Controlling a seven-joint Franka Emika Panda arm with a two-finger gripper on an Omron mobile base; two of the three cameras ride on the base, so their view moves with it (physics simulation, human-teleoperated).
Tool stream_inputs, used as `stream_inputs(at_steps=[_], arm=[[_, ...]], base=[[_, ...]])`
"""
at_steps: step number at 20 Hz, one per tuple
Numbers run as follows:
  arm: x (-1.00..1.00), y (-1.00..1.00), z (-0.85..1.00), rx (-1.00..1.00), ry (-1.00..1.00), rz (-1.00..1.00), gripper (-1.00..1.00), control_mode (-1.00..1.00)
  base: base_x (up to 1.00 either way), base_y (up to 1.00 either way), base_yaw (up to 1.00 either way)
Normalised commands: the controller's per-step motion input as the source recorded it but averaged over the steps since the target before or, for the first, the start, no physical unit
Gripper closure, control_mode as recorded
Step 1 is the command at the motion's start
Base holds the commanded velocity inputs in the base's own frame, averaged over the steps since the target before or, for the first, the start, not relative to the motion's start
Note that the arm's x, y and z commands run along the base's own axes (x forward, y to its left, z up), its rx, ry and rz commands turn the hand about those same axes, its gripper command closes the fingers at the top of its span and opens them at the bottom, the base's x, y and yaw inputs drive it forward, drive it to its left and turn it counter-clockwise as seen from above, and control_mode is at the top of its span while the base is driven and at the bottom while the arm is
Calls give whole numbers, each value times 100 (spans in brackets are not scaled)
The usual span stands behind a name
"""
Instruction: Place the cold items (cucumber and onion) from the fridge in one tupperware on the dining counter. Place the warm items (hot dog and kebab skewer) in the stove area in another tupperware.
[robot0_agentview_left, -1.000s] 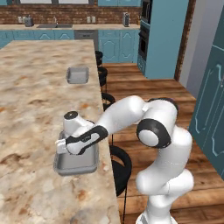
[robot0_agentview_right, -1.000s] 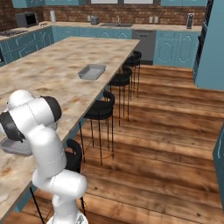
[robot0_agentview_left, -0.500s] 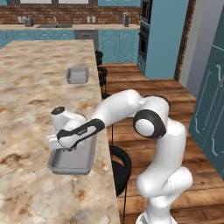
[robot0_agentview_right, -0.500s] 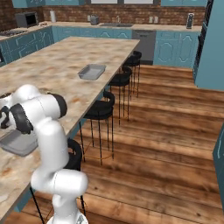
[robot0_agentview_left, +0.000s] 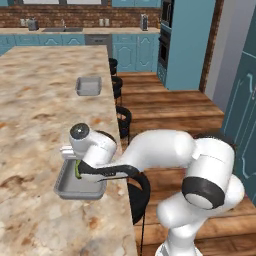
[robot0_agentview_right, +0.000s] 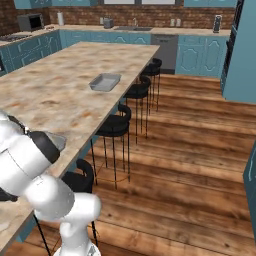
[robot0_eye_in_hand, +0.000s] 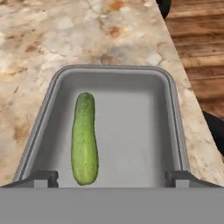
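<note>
Left base view: The gripper (robot0_agentview_left: 80, 170) is positioned low over the near tupperware (robot0_agentview_left: 67, 186), which sits at the counter (robot0_agentview_left: 35, 110) edge. A strip of the cucumber (robot0_agentview_left: 78, 170) is seen just beside the hand, inside the tupperware. The fingers are hidden by the hand here, so their spread cannot be told from this view. A second tupperware (robot0_agentview_left: 88, 86) is located well beyond the gripper, farther along the counter. Stools (robot0_agentview_left: 123, 120) are lined up along the counter edge.

Right base view: The far tupperware (robot0_agentview_right: 105, 81) is seen on the counter (robot0_agentview_right: 60, 95), well apart from the arm. Stools (robot0_agentview_right: 114, 127) are ranged along the counter side.

Hand view: The fingertips (robot0_eye_in_hand: 41, 178) are set wide apart, one near each long wall of the tupperware (robot0_eye_in_hand: 175, 113). The jaws are open and nothing is gripped. The cucumber (robot0_eye_in_hand: 84, 138) lies flat on the tupperware floor, between the fingertips and nearer the one on the left of this view. It is touched by neither fingertip. Its length runs away from the gripper, parallel to the long walls.
</note>
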Motion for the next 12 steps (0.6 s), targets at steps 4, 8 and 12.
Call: stream_inputs(at_steps=[4,8,12], arm=[[-4,-100,100,20,-16,-15,-100,-100],[-2,-100,100,17,6,-21,-100,-100],[-9,-100,62,15,14,-24,-100,-100]], base=[[0,0,0],[0,0,0],[0,0,0]])
